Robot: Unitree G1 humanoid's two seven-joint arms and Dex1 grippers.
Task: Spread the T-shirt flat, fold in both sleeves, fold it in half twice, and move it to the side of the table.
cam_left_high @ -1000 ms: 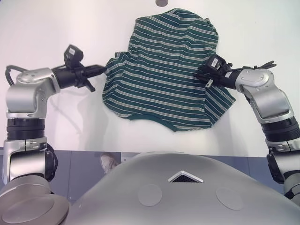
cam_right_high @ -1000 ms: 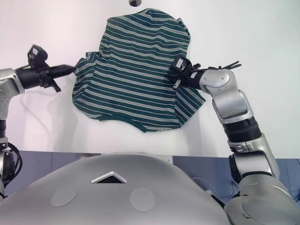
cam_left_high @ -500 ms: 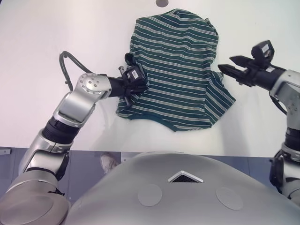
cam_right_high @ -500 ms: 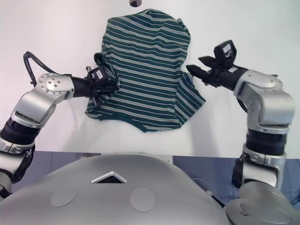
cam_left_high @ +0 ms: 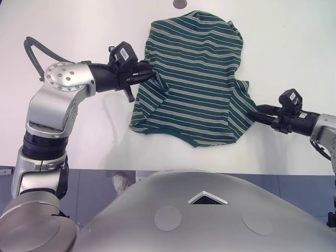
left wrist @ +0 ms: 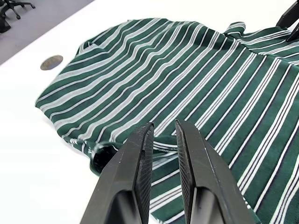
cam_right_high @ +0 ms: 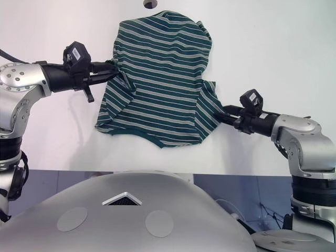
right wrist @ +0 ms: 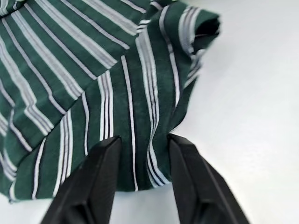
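Right wrist view: right gripper point(right wrist: 143, 139) sits wide around a corner of the T-shirt point(right wrist: 70, 60); left gripper point(left wrist: 163, 124), narrow, perhaps touches its edge.

Head looks down — wrists near T-shirt point(left wrist: 196, 65).

The T-shirt point(cam_left_high: 194, 79) lies on the counter point(cam_left_high: 79, 131), in the middle. The left claw point(cam_left_high: 149, 75) is at its left edge, the right claw point(cam_left_high: 252, 113) at its near right corner. A small disc point(cam_left_high: 180, 3) lies just behind the shirt.
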